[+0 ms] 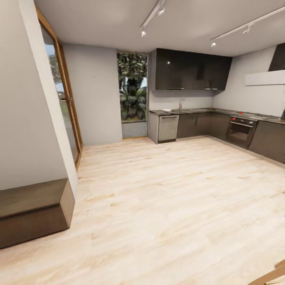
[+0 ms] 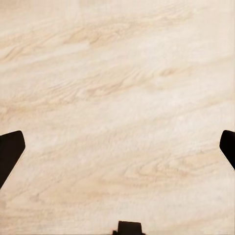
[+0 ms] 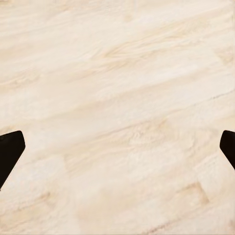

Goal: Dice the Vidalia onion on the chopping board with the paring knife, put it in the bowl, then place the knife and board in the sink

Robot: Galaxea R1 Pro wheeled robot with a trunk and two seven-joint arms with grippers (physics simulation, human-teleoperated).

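Both tools, left and right, gape wide.

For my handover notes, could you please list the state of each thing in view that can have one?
Left end effector: open, empty, over the wooden floor.
Right end effector: open, empty, over the floor.
Countertop: far across the room, a white object on it; too small to identify.
Tap: upright at the counter; running or not, cannot tell.
Oven: door closed.
Upper cabinets: closed.
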